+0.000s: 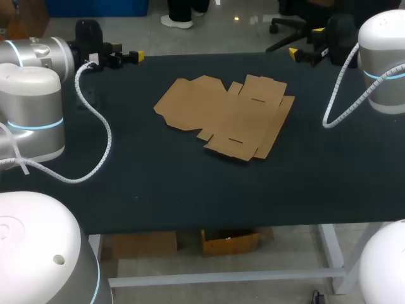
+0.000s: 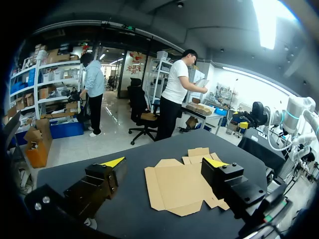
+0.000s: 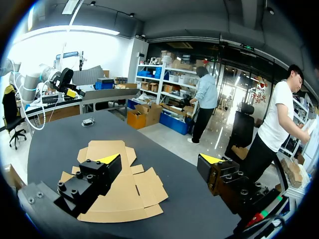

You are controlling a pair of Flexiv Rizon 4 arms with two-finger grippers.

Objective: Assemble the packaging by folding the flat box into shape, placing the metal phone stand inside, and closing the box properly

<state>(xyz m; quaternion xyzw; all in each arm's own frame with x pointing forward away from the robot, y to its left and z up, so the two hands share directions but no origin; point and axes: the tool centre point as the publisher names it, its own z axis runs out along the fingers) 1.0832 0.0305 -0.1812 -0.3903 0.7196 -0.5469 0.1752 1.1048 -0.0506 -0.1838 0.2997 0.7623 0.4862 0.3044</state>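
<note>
Lying unfolded at the middle of the bench (image 1: 158, 190), box (image 1: 224, 117) untouched; left jaws and right jaws both apart, held at far corners, likely leaving access clear; metal stand seen

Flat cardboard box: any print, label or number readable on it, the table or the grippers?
None readable. The flat box shows plain brown cardboard; the table, the left gripper and the right gripper carry no legible marks in any view.
</note>
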